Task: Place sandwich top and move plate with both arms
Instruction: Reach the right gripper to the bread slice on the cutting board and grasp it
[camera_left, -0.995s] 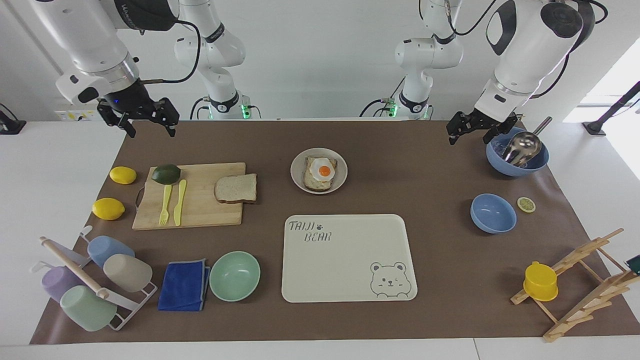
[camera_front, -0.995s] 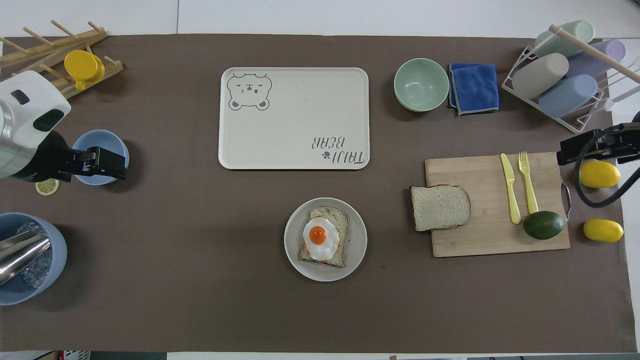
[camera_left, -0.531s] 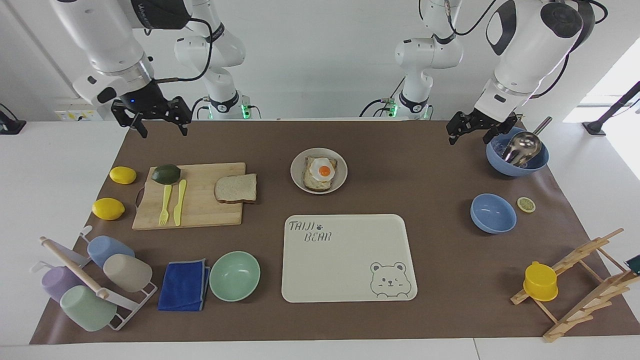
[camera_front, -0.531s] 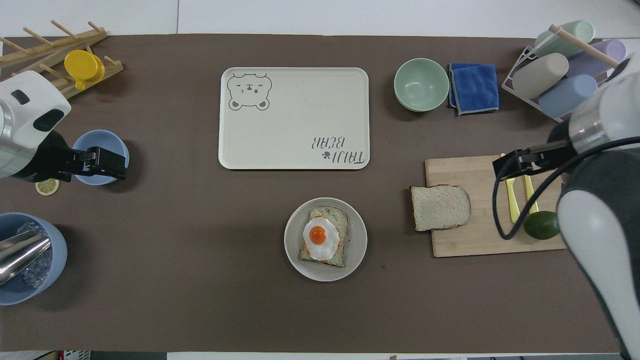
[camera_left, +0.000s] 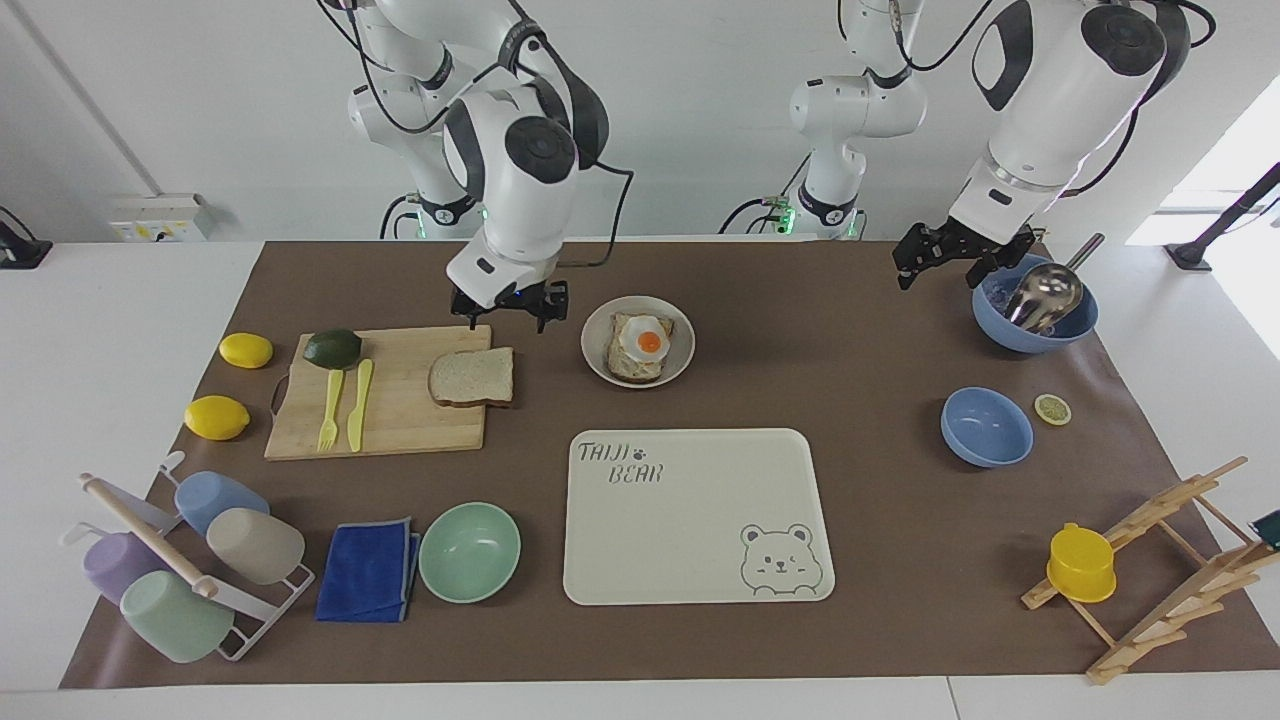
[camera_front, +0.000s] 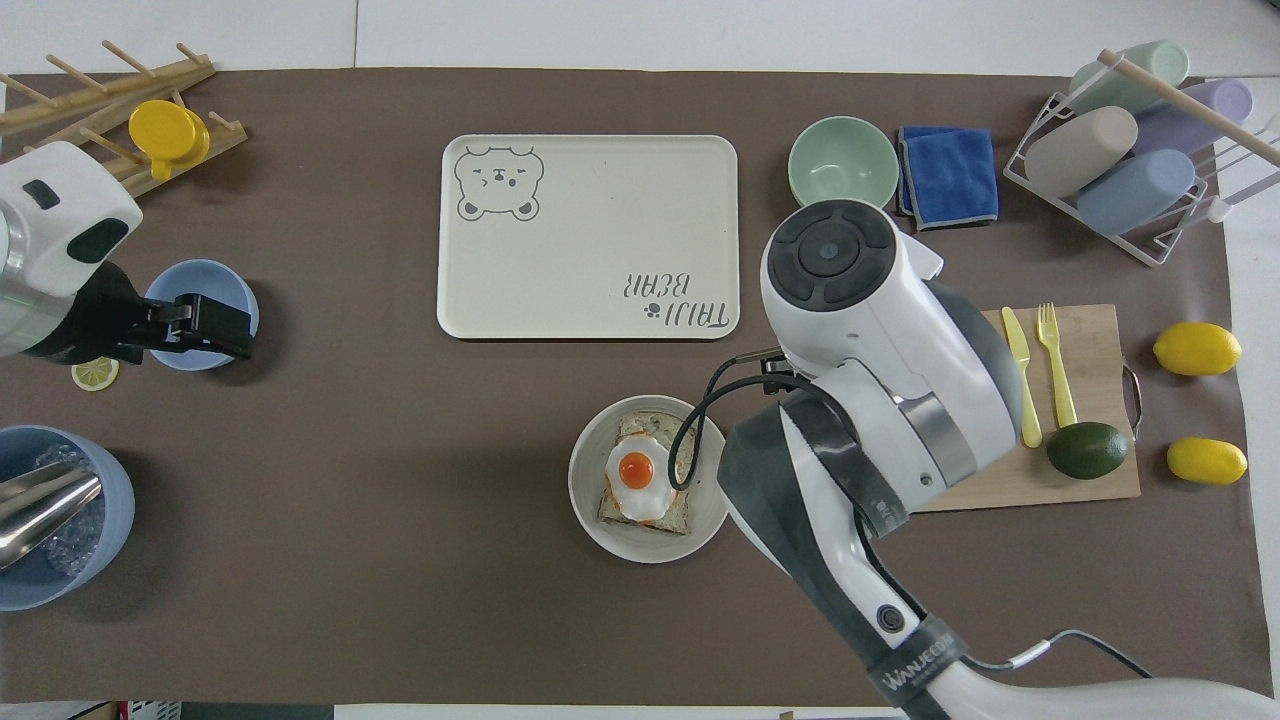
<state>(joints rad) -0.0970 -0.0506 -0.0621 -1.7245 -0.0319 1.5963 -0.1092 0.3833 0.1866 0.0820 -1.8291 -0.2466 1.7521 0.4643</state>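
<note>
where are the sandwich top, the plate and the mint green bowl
sandwich top (camera_left: 472, 376), facing view, middle of the slice's face
plate (camera_left: 685, 352), facing view, bare rim toward the left arm's end
mint green bowl (camera_front: 843, 168), overhead view, inside of the bowl

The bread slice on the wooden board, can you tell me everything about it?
The bread slice is one squarish piece, pale and speckled with a brown crust. It lies flat on the side of the cutting board nearest the plate, its edge poking just past the board. Nothing grips it; the right claw hangs just above, fingers apart.
</note>
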